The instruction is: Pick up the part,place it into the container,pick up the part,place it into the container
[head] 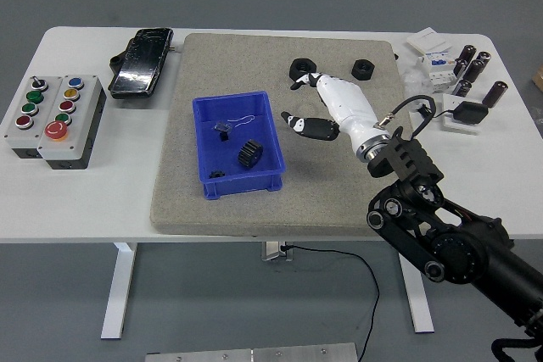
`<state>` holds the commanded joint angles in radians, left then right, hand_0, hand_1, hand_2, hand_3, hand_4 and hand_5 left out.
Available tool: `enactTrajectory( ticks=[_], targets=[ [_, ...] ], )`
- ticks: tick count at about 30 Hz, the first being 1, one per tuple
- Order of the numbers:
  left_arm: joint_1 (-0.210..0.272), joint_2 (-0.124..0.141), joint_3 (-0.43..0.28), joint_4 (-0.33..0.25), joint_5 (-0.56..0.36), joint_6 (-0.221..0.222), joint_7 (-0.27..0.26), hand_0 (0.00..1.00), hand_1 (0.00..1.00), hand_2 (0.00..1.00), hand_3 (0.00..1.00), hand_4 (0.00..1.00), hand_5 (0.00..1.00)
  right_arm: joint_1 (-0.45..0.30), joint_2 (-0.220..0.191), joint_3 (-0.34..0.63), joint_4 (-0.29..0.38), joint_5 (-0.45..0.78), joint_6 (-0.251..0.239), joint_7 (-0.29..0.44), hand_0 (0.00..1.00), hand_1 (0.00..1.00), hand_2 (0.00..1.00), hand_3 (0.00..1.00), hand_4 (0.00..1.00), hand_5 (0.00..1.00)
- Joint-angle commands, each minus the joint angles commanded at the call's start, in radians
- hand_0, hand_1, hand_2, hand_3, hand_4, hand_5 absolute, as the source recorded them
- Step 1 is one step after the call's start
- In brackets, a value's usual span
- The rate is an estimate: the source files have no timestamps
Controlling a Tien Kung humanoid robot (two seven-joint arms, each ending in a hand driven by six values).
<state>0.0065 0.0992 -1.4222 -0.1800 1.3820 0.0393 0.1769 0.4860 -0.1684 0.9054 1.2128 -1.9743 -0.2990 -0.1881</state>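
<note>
The blue bin [240,145] sits on the grey mat [288,129], left of centre. In it lies a black gear [250,154], toothed and round, tilted near the bin's 5 o'clock corner. A smaller dark piece [223,129] lies toward 11 o'clock with a thin pale wire beside it, and another dark scrap [217,175] sits against the near wall at 7 o'clock; both are too small for me to make out.

My right hand [327,108], white with black fingertips, hangs over the mat at 3 o'clock from the bin, apart from it. Its fingers are spread and it holds nothing. My fingertips reach toward 11 o'clock and overlap the larger black hex nut [303,69] in my view; I cannot tell whether they touch it. A second, smaller hex nut [363,68] lies at 3 o'clock from the first, well clear of my hand.

My forearm hides part of the mat's near right corner, and my arm is cut off at the lower right edge. My left hand is out of sight.
</note>
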Motion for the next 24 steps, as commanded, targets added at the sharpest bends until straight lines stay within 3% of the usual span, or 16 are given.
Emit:
enactTrajectory(
  ticks=[8,14,24],
  targets=[
    [0.002,-0.003,0.004,0.0,-0.007,0.001,-0.002,0.674,0.669,0.592,0.631,0.7,0.315,-0.095,-0.005,0.163,-0.032,0.014,-0.013,0.021,0.534,0.749,0.758,0.696,0.771,0.4],
    [0.0,-0.004,0.009,0.0,-0.013,0.001,-0.005,0.674,0.669,0.592,0.631,0.7,0.316,-0.173,0.002,0.221,-0.038,0.05,-0.024,0.062,0.553,0.754,0.76,0.71,0.766,0.391],
    [0.008,-0.002,0.019,0.0,-0.024,0.002,-0.006,0.674,0.669,0.592,0.631,0.699,0.314,-0.322,0.012,0.286,0.013,0.155,-0.078,0.15,0.579,0.76,0.764,0.749,0.772,0.393]
  ],
)
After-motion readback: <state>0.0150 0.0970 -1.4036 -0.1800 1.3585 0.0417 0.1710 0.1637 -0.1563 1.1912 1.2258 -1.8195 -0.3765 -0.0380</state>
